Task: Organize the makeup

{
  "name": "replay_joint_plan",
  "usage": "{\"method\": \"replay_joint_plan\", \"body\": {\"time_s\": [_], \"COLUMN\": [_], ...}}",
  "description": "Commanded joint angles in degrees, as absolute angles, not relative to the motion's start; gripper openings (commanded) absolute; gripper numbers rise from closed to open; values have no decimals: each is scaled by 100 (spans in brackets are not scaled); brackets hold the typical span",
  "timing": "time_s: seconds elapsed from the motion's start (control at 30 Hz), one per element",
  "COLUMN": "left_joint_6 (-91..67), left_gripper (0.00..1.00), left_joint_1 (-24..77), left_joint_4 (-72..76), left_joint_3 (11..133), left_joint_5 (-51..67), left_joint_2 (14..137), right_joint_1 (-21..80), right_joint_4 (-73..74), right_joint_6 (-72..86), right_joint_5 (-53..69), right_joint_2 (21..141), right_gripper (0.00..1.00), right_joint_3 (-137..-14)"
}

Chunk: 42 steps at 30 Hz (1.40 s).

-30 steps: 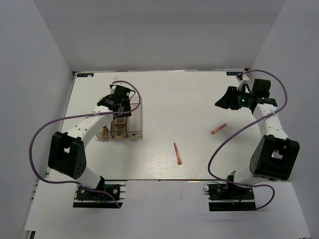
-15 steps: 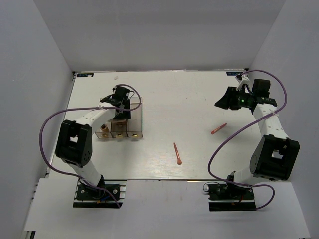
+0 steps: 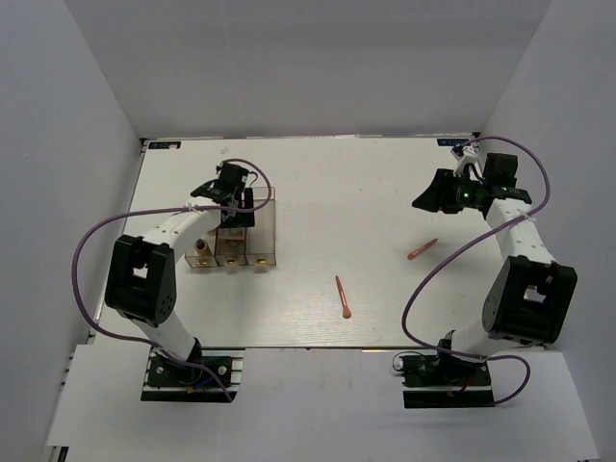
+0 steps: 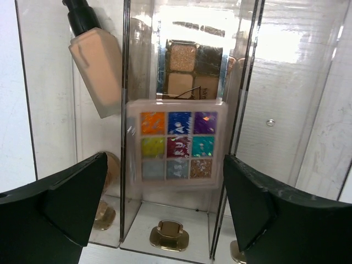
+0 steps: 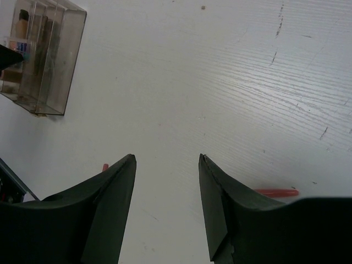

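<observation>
My left gripper [image 3: 241,205] hovers open over the clear organizer [image 3: 266,231] and holds nothing. In the left wrist view its fingers [image 4: 71,198] flank the middle compartment, where a multicolour palette [image 4: 176,144] stands in front of a brown palette [image 4: 192,69]. A beige foundation bottle [image 4: 96,69] leans in the left compartment. Two coral-orange applicators lie on the table, one near the middle front [image 3: 343,297] and one to the right [image 3: 422,248]. My right gripper [image 3: 425,200] is open and empty at the far right, above the table; the right applicator shows beside its finger [image 5: 278,192].
The white table [image 3: 346,183] has walls on three sides. The organizer also shows at the upper left of the right wrist view [image 5: 44,60]. Purple cables loop from both arms. Gold caps [image 4: 169,235] sit at the organizer's near end.
The left gripper has shifted slightly over the organizer and its arm has swung. The right arm has barely moved. The applicators have not moved.
</observation>
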<state>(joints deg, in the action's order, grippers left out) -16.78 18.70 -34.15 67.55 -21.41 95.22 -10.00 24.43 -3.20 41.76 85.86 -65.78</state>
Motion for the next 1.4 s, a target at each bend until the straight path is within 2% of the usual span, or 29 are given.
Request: {"method": "replay_joint_plan", "body": {"time_s": [0.0,0.33,0.43,0.47,0.6,0.67,0.77,0.8,1.0,1.2,1.37], "left_joint_6": [-1723,-1723,-1670,-1661,-2116,-2319,-2680,-2837,-3532,-4973,-5554], "left_gripper": [96,95,85,74,44,41,46,52,74,77,77], "left_joint_1": [1863,1915,1969,2021,2083,2267,2643,2767,3866,4560,4930], "left_joint_4": [-3427,-3577,-3463,-3376,-3278,-3208,-3155,-3164,-4040,-5131,-5177], "left_joint_3": [6952,7294,7488,7540,7743,7743,7734,7760,8515,9281,9299], "left_joint_5": [-1986,-1943,-1513,-1294,311,675,1001,1011,809,79,-184], "left_joint_2": [9150,8781,8500,8421,8402,8490,8648,8718,9728,10642,11056], "right_joint_1": [-949,-923,-905,-870,-677,-598,-475,-449,-273,-229,-246], "right_joint_4": [2505,2706,3250,3400,4051,4210,4184,4140,3903,3542,3358], "right_joint_6": [-351,-937,-1902,-2151,-3084,-3400,-3690,-3700,-3182,-2707,-2611], "right_joint_5": [4254,4639,5097,5089,4371,3949,3649,3613,3577,3235,3182], "right_joint_2": [8648,8684,8815,8929,9210,9281,9229,9211,9308,9281,9202], "right_gripper": [56,56,56,56,54,53,53,53,53,53,53], "right_joint_3": [-6776,-6803,-7022,-7170,-7496,-7550,-7454,-7366,-7347,-7251,-7031]}}
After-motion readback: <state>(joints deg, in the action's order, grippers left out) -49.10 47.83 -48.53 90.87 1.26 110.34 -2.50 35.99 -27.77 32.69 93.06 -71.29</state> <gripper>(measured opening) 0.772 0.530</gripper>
